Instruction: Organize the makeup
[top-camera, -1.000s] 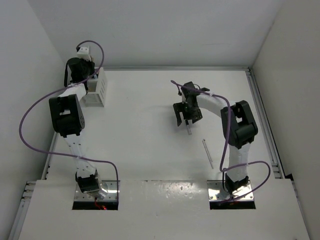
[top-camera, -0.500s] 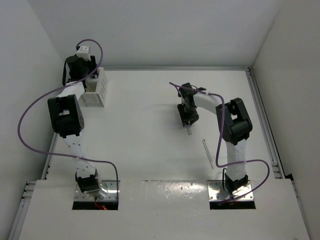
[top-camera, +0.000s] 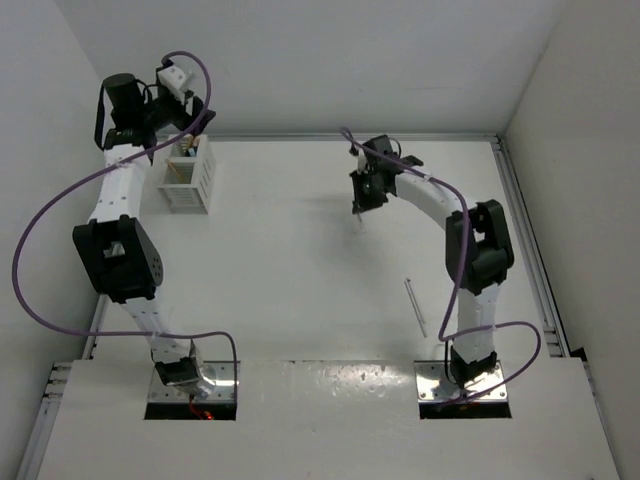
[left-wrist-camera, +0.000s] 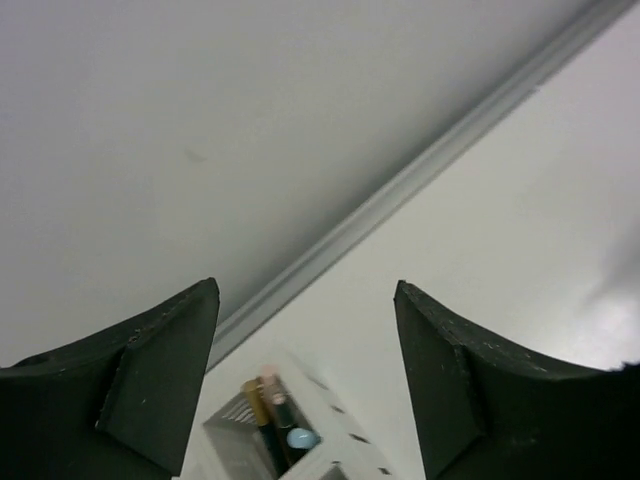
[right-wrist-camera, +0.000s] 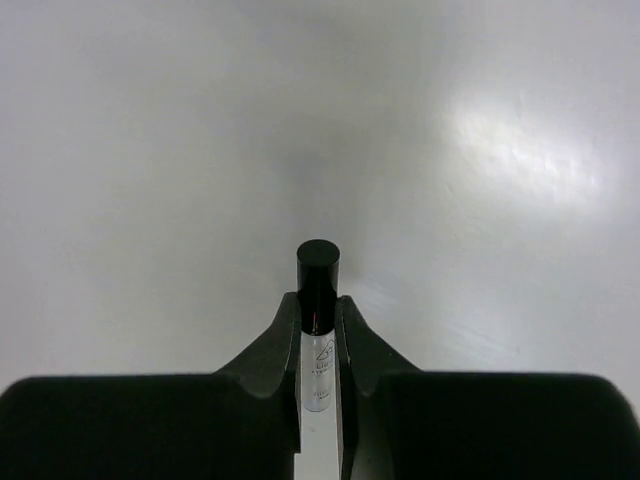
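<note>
Makeup sticks (left-wrist-camera: 268, 400) inside white box (top-camera: 196, 186)

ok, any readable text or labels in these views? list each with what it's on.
On the clear tube in the right gripper: a small triangle mark and lines of print, too small and blurred to read.
No other text shows in any view.

A robotics lab test cell: two robot arms (top-camera: 118, 262) bolted to a white table (top-camera: 290, 285), plain white walls (top-camera: 330, 60), looping purple cables (top-camera: 15, 272).
</note>
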